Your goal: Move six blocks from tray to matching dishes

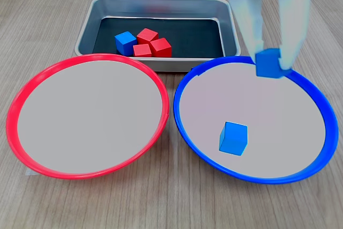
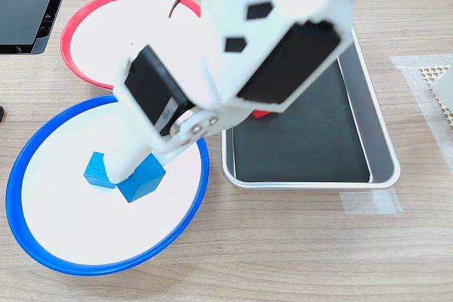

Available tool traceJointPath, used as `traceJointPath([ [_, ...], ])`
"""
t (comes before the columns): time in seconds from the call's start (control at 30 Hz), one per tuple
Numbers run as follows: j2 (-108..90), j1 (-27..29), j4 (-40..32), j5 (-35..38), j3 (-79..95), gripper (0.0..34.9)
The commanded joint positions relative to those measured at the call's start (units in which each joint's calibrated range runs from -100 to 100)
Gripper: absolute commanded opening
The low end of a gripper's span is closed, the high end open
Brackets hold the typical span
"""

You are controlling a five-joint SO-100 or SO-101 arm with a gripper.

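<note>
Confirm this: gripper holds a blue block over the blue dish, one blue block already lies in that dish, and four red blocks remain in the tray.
Not quite. The first exterior view shows the tray holding three red blocks and one blue block, not four red. The rest stands: the gripper holds a blue block over the blue dish, where another lies.

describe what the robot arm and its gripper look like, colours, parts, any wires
The arm is white plastic with black servo blocks set into its body and small black angular cut-outs on the upper shell. Red, white and dark wires show near its top in the second exterior view. The gripper has two long, pale white fingers tapering toward the tips. No lettering is readable.
</note>
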Motion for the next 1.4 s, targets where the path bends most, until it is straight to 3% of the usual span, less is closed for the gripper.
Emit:
traceJointPath([
  [0.0, 2.8, -0.3, -2.1, -0.4, -4.2, 17.0],
  [0.07, 2.7, 0.1, -1.2, -0.5, -4.2, 17.0],
  [0.13, 1.2, 1.0, 0.8, -0.5, -3.7, 13.3],
  [0.2, -1.6, 2.0, 4.0, -0.4, -2.4, 5.8],
  [0.23, -3.5, 2.8, 6.1, -0.4, -1.2, 0.3],
  [0.43, -16.8, 11.6, 21.4, 2.1, 13.8, 0.3],
  [0.57, -19.6, 17.6, 25.8, 7.3, 22.2, 0.4],
  [0.63, -19.7, 20.0, 25.5, 8.8, 25.0, 1.6],
  [0.7, -19.1, 20.7, 23.9, 9.6, 26.7, 6.5],
  [0.73, -18.7, 20.6, 23.4, 9.7, 26.9, 9.0],
  [0.9, -17.3, 17.5, 21.9, 9.6, 25.9, 14.5],
  [1.37, -6.9, 17.7, 15.3, 10.4, 21.1, 14.0],
])
